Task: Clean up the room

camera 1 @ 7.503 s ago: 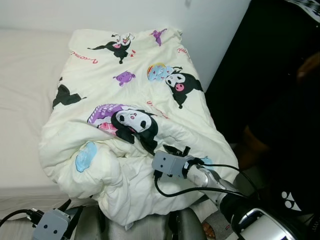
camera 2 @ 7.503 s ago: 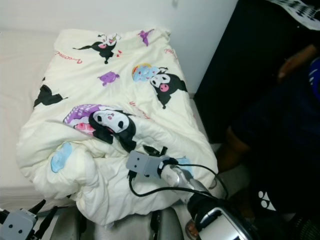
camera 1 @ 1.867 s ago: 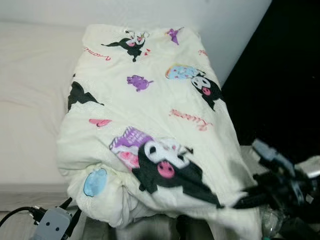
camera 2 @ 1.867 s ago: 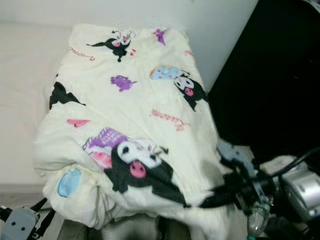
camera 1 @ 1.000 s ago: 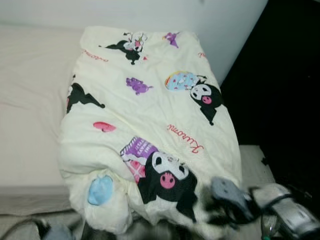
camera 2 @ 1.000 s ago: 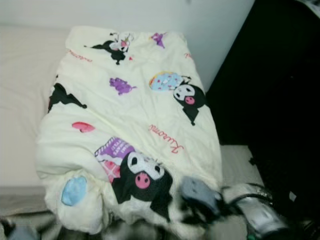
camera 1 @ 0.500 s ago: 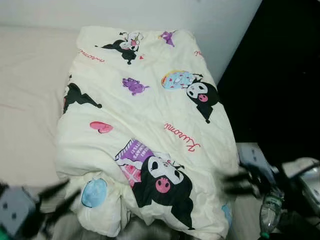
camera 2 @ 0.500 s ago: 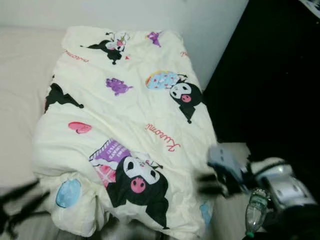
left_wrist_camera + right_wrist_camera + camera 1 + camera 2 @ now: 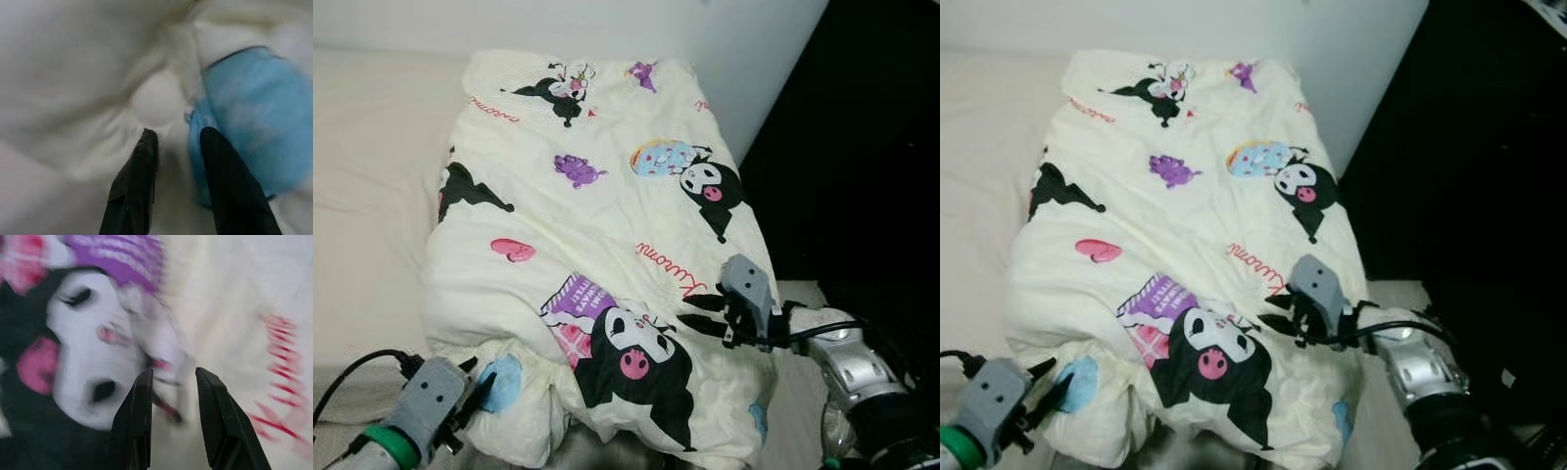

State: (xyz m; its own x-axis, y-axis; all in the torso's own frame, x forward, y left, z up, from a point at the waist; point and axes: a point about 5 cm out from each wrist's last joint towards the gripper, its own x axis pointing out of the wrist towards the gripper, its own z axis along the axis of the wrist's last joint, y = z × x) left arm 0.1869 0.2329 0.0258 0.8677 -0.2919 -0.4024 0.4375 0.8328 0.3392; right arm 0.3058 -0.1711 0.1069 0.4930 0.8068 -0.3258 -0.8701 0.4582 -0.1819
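**A:** Where's the quilt [image 9: 597, 225]?

**B:** Spread down the middle of the left eye frame, on the bed [image 9: 367, 186]. It is cream, printed with black-and-white cartoon figures, purple shapes and red script. Its far end reaches the white wall [image 9: 744, 59] along the top of the frame; its near end bunches into folds at the bottom edge.

**A:** And the right hand [image 9: 700, 320]?

**B:** Right of centre, low in the frame, over the quilt's right side. Its fingers point toward the frame's left, at the big black-and-pink figure [image 9: 631, 362], and they're spread — a clear gap shows between them in the right wrist view [image 9: 168, 377]. Nothing is pinched. That view shows the figure's white face and the red script just past the fingertips.

**A:** The left hand [image 9: 480, 382]?

**B:** Bottom left corner, at the bunched near end, right by the blue patch [image 9: 504, 382]. In the left wrist view its fingers [image 9: 142, 161] sit a little apart — the tips are close against the cream fabric beside the blue patch, with no fold between them that I can make out.

**A:** Anything else?

**B:** The right third of the frame is a dark area too black to read.
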